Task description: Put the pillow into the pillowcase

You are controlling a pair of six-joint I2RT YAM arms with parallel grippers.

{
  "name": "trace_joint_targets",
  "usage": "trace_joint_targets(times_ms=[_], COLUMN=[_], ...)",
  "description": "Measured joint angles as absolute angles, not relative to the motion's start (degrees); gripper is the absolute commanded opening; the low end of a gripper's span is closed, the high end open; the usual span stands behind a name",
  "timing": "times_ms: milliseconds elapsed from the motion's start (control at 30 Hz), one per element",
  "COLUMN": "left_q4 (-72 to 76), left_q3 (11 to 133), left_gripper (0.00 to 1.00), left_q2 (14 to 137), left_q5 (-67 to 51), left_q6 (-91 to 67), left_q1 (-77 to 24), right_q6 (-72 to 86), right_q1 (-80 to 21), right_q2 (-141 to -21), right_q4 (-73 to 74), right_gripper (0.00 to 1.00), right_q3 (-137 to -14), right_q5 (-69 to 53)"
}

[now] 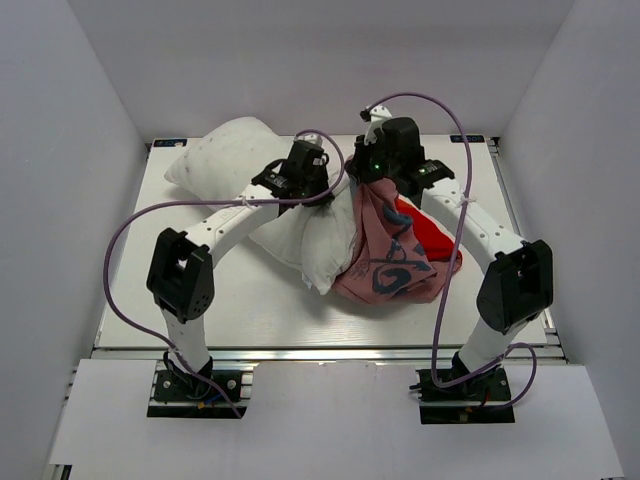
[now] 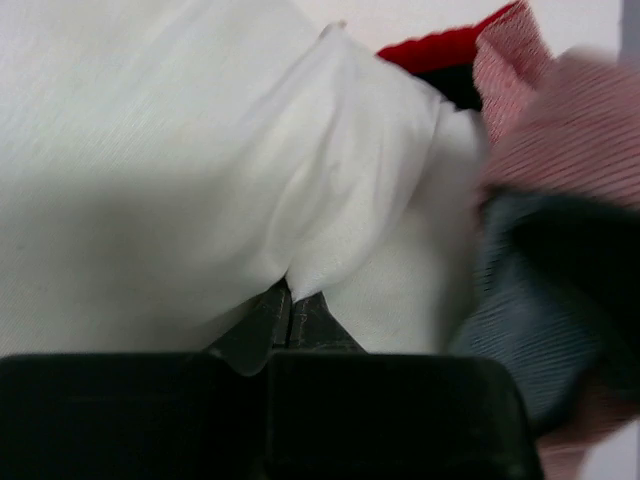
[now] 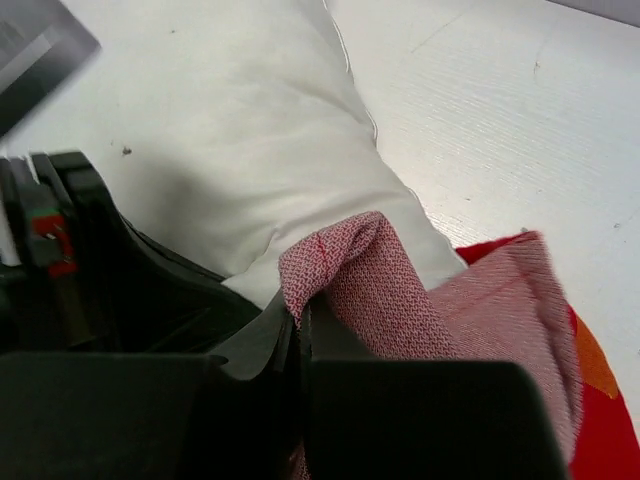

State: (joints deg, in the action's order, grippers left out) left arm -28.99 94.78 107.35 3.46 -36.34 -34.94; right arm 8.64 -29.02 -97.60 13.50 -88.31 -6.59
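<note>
Reaching inward from their bases at the near edge, the left arm point(image 1: 215, 225) and the right arm point(image 1: 480, 225) are bending at raised elbows and meeting over the middle of the tabletop point(image 1: 250, 300), wrists close together toward the far side. The left tool point(image 1: 330, 193) is pointing rightward across the pillow point(image 1: 225, 150); in the left wrist view its jaws are standing pressed together with a fold of white pillow fabric pinched between them. The right tool point(image 1: 372, 182) is hanging just beside it, pointing leftward, and the right wrist view is showing its jaws clamped on a bunched ridge of the pillowcase point(image 1: 395, 262), faded pink side outward.

The pillow is lying diagonally, one pointed corner reaching toward the far-left corner of the tabletop, its right end lying against the pillowcase. The pillowcase is draping down from the right tool to the tabletop, right of centre, with red-orange fabric showing behind the pink. Navy-blue patches are curling across the pink face; whether they are forming letters, I cannot tell.

Bare tabletop is running along the near edge in front of both fabrics, and a strip is opening on the right between the pillowcase and the right edge. White walls point(image 1: 60, 150) are closing in the left, far and right sides. Purple cables point(image 1: 130, 230) are looping outward from each arm.
</note>
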Motion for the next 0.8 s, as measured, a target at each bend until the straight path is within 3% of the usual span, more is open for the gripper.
trace_joint_targets(times_ms=[167,400,733,800], left_q4=[-25.2,-23.0,-22.2,-22.6], left_q3=[87.7,87.1,87.1,87.9], left_gripper=[0.00,0.00,0.00,0.00], left_q2=[104.7,104.3,103.6,103.5], left_q5=[4.7,6.8,5.1,5.1], left_q6=[-35.1,-33.4,-33.4,-33.5], left_q1=[-34.9,-34.2,-34.5,-34.5], right_q6=[8.8,10.3,12.2,12.2], right_q1=[-28.7,-29.2,-29.6,-30.3], right_q2=[-97.4,-96.8,-96.5,-96.5], right_q4=[15.2,15.2,13.3,13.7], right_gripper=[0.00,0.00,0.00,0.05], right_q3=[-94.2,-105.1,-89.6,-87.7], right_q5=[-7.5,-8.3,-11.6,-12.3])
